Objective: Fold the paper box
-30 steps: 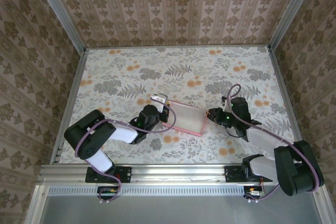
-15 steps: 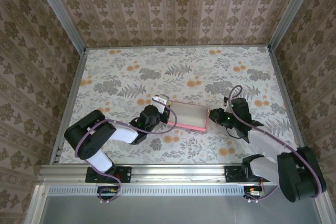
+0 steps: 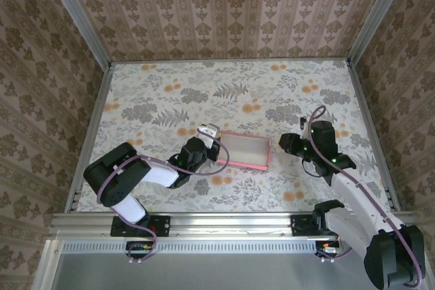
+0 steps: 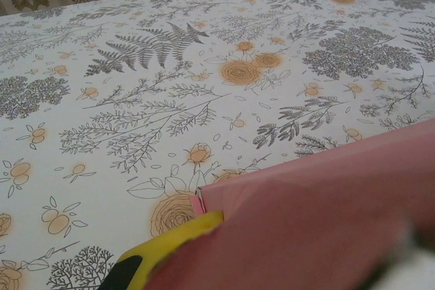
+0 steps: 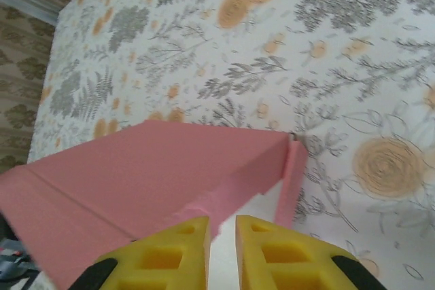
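Top external shows the paper box (image 3: 245, 151) lying centrally, the left gripper (image 3: 212, 146) pinching its left edge and the right gripper (image 3: 285, 145) just clear; left wrist, pink card over a yellow finger (image 4: 177, 236); right wrist, jaws barely parted, empty, best brought squarely onto the loose end flap (image 5: 293, 181).

The table (image 3: 238, 86) is covered in a white cloth with grey leaves and orange flowers all over it. A pink box (image 3: 246, 151) lies on the table, near the middle. Its pale inside faces up.
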### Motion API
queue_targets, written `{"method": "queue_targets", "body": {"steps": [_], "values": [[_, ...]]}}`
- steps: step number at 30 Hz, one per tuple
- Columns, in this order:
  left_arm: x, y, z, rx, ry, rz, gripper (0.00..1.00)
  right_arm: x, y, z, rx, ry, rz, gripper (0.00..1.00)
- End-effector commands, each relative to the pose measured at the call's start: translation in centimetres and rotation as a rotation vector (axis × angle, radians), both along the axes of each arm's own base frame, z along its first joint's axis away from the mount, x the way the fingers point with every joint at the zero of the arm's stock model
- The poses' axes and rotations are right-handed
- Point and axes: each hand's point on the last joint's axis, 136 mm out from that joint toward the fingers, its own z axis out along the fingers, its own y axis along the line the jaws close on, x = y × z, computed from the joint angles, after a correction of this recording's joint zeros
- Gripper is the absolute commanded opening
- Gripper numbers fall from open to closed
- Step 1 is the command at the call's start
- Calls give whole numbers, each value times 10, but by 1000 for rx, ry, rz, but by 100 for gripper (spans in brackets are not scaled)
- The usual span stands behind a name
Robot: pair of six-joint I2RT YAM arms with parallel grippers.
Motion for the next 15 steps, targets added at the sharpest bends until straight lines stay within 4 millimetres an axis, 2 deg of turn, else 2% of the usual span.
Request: {"method": "queue_targets", "body": {"steps": [1, 5, 10, 12, 15], "values": [[-11, 8, -28, 90, 48, -14, 3, 8, 16, 21, 40, -52, 74, 21], [-12, 7, -27, 96, 41, -19, 6, 12, 33, 21, 49, -52, 136, 21], [-16, 10, -29, 107, 42, -23, 11, 8, 53, 12, 40, -36, 212, 21], [-18, 13, -30, 114, 48, -23, 20, 5, 56, 6, 29, -20, 226, 21], [-25, 16, -32, 124, 75, -34, 41, 0, 59, -2, 18, -3, 238, 21]]}}
